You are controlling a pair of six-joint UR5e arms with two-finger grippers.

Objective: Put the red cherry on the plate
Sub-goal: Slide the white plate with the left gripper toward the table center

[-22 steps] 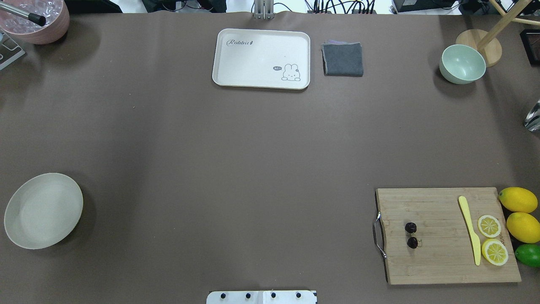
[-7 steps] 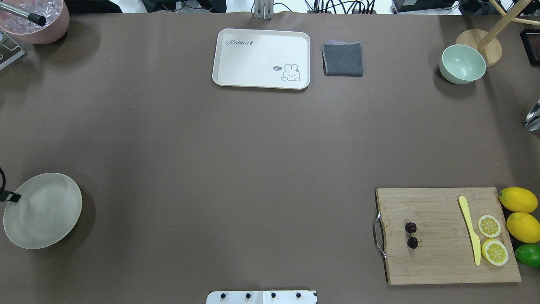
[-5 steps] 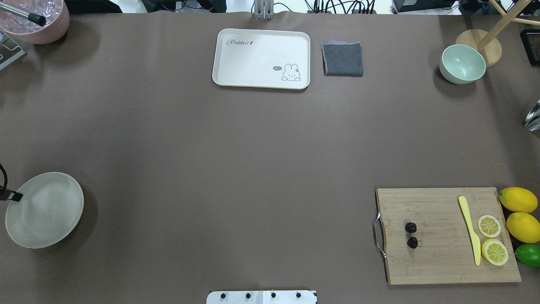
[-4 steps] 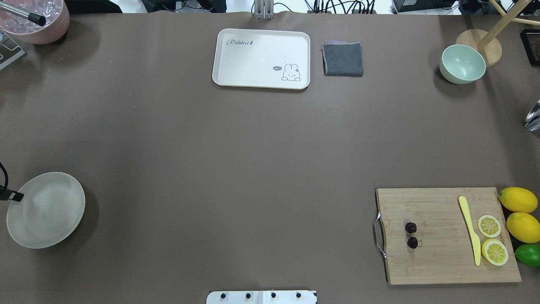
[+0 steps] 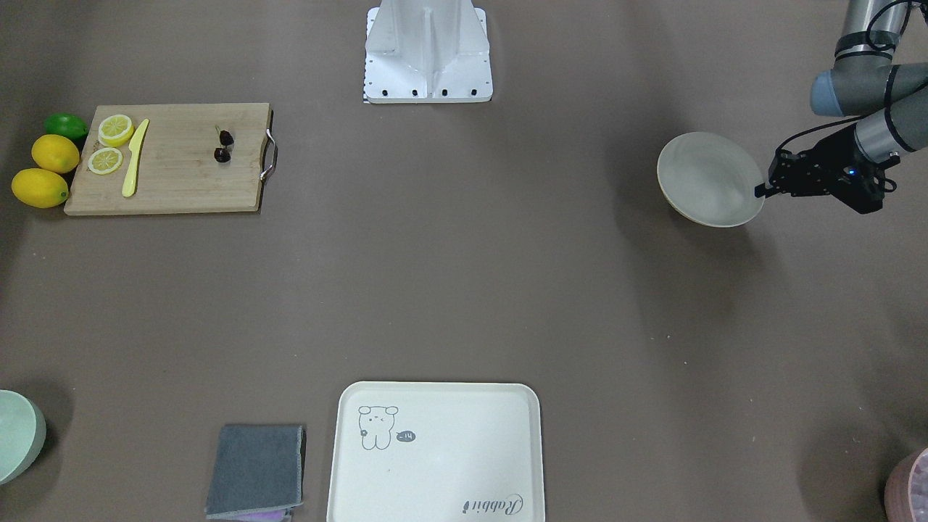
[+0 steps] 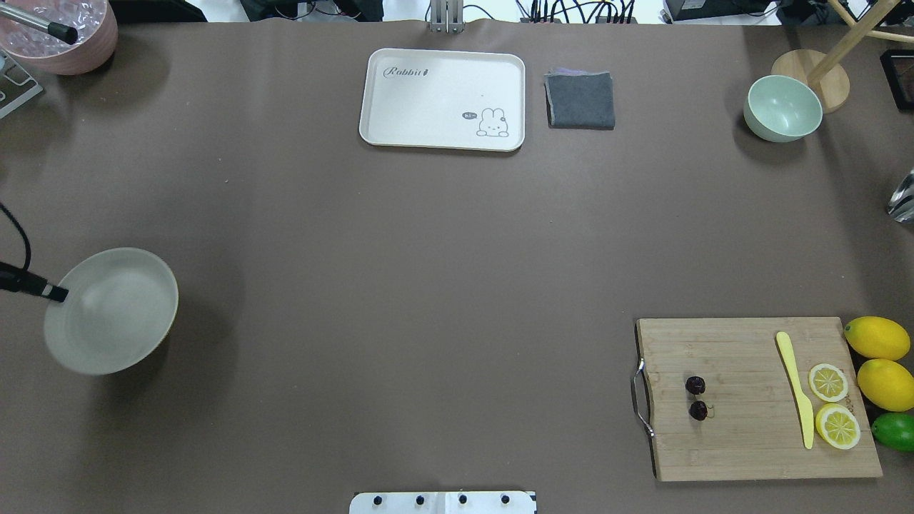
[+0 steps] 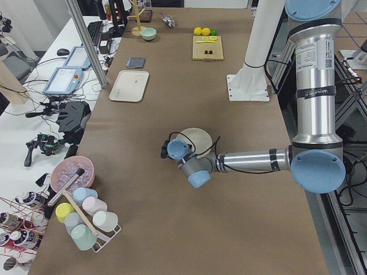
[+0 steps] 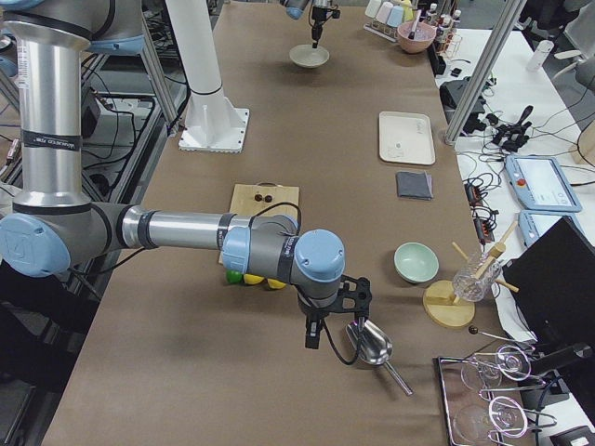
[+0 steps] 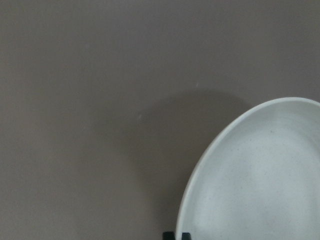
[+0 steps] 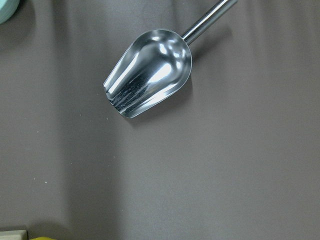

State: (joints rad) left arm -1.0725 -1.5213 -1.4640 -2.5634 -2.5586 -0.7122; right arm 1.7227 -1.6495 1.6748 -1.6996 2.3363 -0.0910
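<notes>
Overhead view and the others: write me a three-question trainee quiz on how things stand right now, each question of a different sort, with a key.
1. True or false: the pair of tiny dark red cherries lies on the wooden cutting board.
2. Pick one: the left claw pinches the rim of A) the round cream-white plate, B) a rectangular cream tray, C) a pale green bowl.
3. Short answer: which fruit slices lie beside the yellow plastic knife on the board?
Key: 1 true; 2 A; 3 lemon slices.
</notes>
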